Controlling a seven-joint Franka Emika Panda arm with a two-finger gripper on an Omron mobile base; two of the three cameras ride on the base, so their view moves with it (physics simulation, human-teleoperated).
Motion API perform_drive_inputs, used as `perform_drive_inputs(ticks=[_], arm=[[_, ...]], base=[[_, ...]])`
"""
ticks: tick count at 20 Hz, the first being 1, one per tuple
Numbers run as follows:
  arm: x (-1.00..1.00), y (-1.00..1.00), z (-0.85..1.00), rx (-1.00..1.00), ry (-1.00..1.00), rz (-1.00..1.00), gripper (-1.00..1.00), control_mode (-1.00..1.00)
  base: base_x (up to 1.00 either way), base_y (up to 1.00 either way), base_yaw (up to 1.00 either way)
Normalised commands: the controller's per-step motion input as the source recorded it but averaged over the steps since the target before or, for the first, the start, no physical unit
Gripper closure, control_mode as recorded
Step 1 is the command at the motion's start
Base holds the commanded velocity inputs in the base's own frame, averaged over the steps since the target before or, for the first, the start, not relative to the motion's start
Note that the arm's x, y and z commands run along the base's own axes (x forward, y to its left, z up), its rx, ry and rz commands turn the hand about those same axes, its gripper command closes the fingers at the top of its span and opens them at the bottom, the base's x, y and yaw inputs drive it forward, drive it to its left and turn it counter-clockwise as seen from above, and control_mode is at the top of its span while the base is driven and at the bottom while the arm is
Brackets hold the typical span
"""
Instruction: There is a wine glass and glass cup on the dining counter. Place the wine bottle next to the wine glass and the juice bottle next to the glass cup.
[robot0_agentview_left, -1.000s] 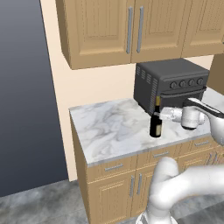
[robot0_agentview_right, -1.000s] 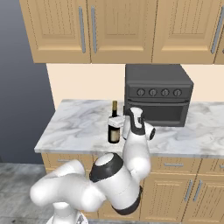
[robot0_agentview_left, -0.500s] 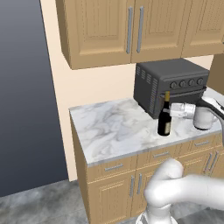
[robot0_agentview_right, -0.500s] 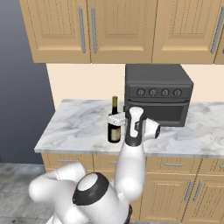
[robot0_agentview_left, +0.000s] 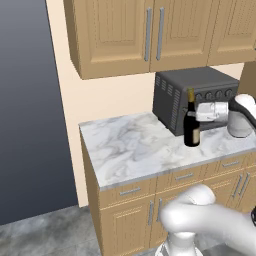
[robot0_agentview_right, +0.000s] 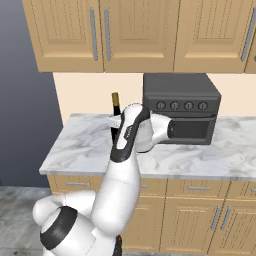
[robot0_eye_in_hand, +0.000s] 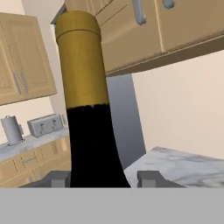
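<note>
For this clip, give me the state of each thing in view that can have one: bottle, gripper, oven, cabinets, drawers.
Dark glass wine bottle with yellowish top: upright, held above the marble counter, capped, its neck between the fingers.
Gripper: closed on the bottle's neck.
Dark grey toaster oven: door closed.
Tan wooden upper cabinets: doors closed.
Tan drawers under the counter: closed.

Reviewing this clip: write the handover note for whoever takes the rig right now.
Gripper: shut on the wine bottle, fingers either side of its neck.
Wine bottle: upright above the marble counter, in front of the toaster oven; it is lifted.
Done: bottle gripped.
Left: carry it to the wine glass on the dining counter, then place the juice bottle by the glass cup.
</note>
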Motion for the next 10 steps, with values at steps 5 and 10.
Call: perform_drive_inputs(ticks=[5,10], arm=[[-0.26,0.42,0.81,0.0,0.06,0.0,1.0,-1.0],[-0.3,0.19,0.43,0.02,0.03,0.02,1.0,-1.0]], base=[[0.0,0.0,0.0],[0.0,0.0,0.0]])
